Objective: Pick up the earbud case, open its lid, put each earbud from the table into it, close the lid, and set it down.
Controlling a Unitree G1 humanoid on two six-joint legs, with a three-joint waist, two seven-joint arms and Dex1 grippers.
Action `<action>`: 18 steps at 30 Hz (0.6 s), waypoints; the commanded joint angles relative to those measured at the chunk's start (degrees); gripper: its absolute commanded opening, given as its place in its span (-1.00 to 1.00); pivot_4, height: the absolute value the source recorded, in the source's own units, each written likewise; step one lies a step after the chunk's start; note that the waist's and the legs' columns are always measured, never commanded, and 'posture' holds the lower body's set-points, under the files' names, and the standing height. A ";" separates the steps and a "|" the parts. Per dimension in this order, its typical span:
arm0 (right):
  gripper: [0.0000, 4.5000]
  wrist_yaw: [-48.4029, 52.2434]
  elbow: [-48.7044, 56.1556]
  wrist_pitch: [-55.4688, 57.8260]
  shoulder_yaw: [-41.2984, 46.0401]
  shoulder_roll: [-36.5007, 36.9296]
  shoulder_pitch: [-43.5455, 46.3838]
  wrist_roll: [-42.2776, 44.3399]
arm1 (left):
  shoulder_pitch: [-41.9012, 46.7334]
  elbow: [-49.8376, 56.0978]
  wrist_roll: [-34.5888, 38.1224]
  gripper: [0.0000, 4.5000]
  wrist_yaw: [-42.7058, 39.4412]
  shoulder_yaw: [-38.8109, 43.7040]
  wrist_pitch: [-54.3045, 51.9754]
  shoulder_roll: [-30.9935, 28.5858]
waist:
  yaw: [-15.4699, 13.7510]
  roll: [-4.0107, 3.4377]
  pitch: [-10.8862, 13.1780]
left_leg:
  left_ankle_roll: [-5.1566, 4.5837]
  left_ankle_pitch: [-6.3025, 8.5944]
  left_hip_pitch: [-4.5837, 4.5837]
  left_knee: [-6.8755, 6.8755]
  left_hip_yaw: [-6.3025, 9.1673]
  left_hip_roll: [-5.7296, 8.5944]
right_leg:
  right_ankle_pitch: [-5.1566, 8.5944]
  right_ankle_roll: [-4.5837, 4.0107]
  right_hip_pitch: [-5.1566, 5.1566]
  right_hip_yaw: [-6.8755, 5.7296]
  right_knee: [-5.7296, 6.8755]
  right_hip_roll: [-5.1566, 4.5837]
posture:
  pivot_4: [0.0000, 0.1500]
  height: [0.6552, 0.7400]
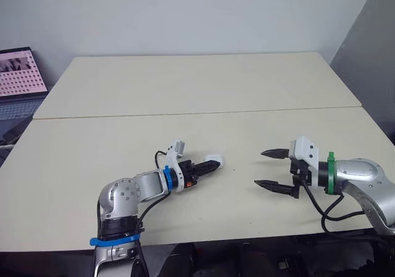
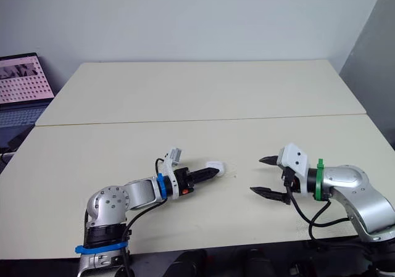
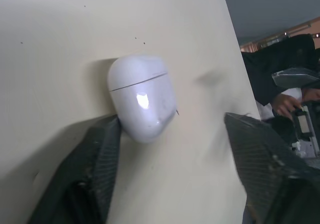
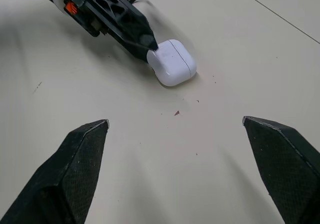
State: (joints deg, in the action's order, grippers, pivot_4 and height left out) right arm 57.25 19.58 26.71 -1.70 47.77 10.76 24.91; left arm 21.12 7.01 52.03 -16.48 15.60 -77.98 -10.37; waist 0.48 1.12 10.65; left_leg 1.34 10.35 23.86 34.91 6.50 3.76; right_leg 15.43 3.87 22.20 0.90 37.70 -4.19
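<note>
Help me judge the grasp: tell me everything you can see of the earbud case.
The earbud case is a small, rounded white shell that looks like glossy plastic, with a bright highlight on its face. A thin seam marks off the lid, which is shut. It lies on its broad side on the beige table, not lifted. One black finger of the open left gripper rests against its side near the base end. The other finger stands clear, so the case is not clamped.

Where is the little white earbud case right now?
The earbud case lies on the table, front and centre, touching one finger of the open left gripper; the right gripper faces it from the robot's right.
</note>
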 commanded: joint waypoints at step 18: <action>1.00 0.29 -1.22 0.24 7.23 -1.19 1.86 4.40 | 6.35 -20.71 -32.75 0.99 -44.13 -14.77 68.84 -31.72 | -0.92 0.03 0.02 | 0.06 0.21 0.44 -0.06 0.00 -0.35 | -0.35 -0.69 0.18 -0.09 -0.71 0.04 | 1.00 1.00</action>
State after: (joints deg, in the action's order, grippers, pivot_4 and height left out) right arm 57.74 16.29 26.69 3.75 45.83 12.39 28.31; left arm 26.52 -14.04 20.04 -60.23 0.32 -11.13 -41.93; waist -0.44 1.15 10.67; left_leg 1.40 10.56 24.32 34.83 6.49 3.40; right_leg 15.09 3.18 22.40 0.81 37.00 -4.14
